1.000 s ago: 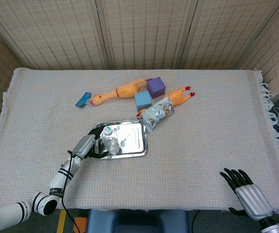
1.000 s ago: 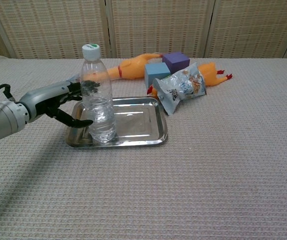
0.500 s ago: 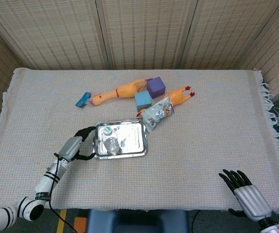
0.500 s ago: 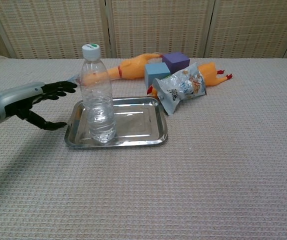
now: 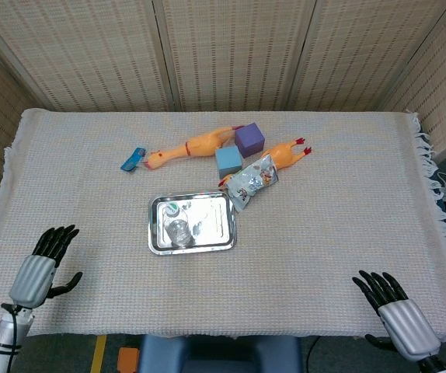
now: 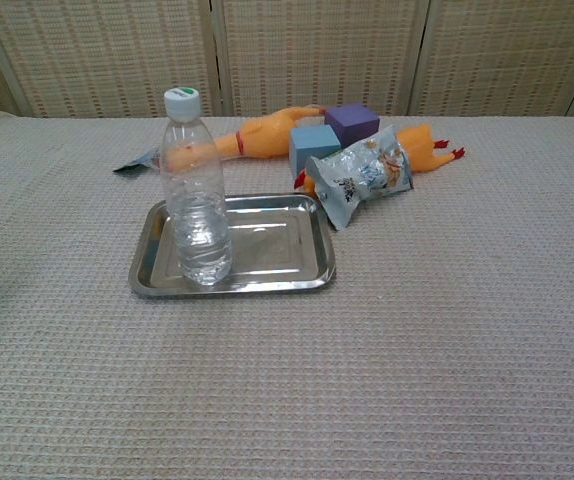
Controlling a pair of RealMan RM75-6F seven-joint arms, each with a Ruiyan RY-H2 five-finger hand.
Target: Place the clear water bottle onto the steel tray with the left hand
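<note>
Chest view: clear water bottle (image 6: 196, 190) upright on steel tray (image 6: 292, 248) (both hands' fingers spread, empty).

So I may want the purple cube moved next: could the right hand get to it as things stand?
Probably yes. The right hand is open at the near edge; bare cloth lies between, though the snack bag and blue cube crowd the purple cube.

- Two rubber chickens (image 5: 189, 147) (image 5: 287, 153) lie on the counter (image 5: 347, 194).
- Purple block (image 5: 249, 139) touches blue block (image 5: 228, 162).
- Snack bag (image 5: 253, 180) lies beside them.
- Small blue object (image 5: 134, 159) lies left.
</note>
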